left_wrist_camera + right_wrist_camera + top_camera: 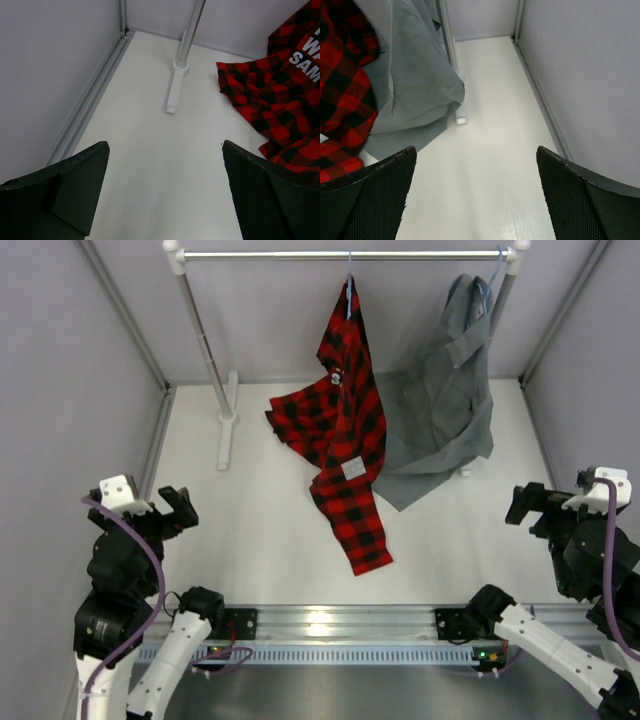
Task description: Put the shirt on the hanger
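Top view: the shirt (345, 430) hangs from the hanger (348, 288), which is hooked on the rail (300, 255) along the far edge of the desk (250, 550). It is gathered narrow at the top and fans out lower down. The lower half lies on the desk around the middle, with one sleeve running toward the near edge. A white tag (354, 468) is visible. The grey shirt (440, 410) hangs just to its right, and the two overlap low down. The left gripper (178, 510) is parked near the near-left corner and the right gripper (525, 505) near the near-right. Both are well apart from the cloth.

Left wrist view: the left gripper (165, 150) has its jaws spread wide and holds nothing. Plaid folds (270, 105) lie crumpled on the desk at the right, and part of the white lettering (307, 55) shows. The rack post (187, 35) stands toward the far-left corner.

Right wrist view: the right gripper (476, 155) is also released and empty. The grey shirt's hem (415, 85) is in front, with plaid (342, 90) at the left edge.

Risks, as a judgement:
- The shirt looks bunched on the hanger rather than spread over both shoulders, though I can't confirm that from here.
- The weight of the cloth on the desk could drag it off to one side or tip the hanger.
- A re-approach could snag the loose folds or catch the grey shirt.

Look: soft flannel in red and black check, wrinkled and twisted.
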